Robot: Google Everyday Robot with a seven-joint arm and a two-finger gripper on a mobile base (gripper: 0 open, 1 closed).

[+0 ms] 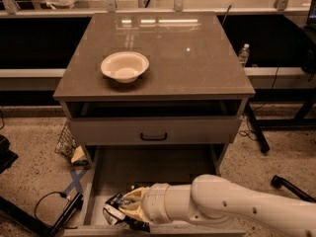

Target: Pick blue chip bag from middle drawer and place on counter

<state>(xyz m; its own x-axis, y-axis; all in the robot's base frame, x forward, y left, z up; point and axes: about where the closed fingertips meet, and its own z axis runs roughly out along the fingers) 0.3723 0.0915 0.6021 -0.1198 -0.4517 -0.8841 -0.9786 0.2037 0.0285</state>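
The blue chip bag lies crumpled at the front left of the open middle drawer. My gripper reaches in from the right on its white arm. It sits right on the bag and covers the bag's right part. The counter is the glossy slab above, reflecting ceiling lights.
A cream bowl stands on the counter's left half. The shut upper drawer front with a black handle overhangs the open drawer. A water bottle stands behind on the right. Cables and a wire basket lie on the floor left.
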